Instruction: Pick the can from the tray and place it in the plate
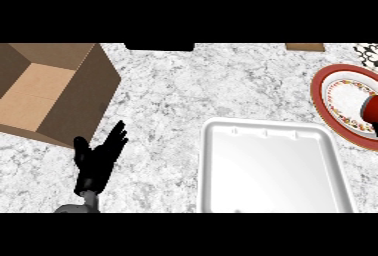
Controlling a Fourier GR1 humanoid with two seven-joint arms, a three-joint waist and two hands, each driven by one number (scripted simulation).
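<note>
- Your can [370, 114] is held over the plate [325, 87], tray [221, 150] bare: placing is still under way.
- Left hand [100, 155] rests, fingers straight; right hand is barely seen, so check release.

Tray [270, 169] near the front, right of centre. Plate [330, 102] behind and right of it, cut by the right edge, with the can [370, 113] held above it. Open box [52, 90] far left. Left hand [98, 156] just before the box, left of the tray.
</note>
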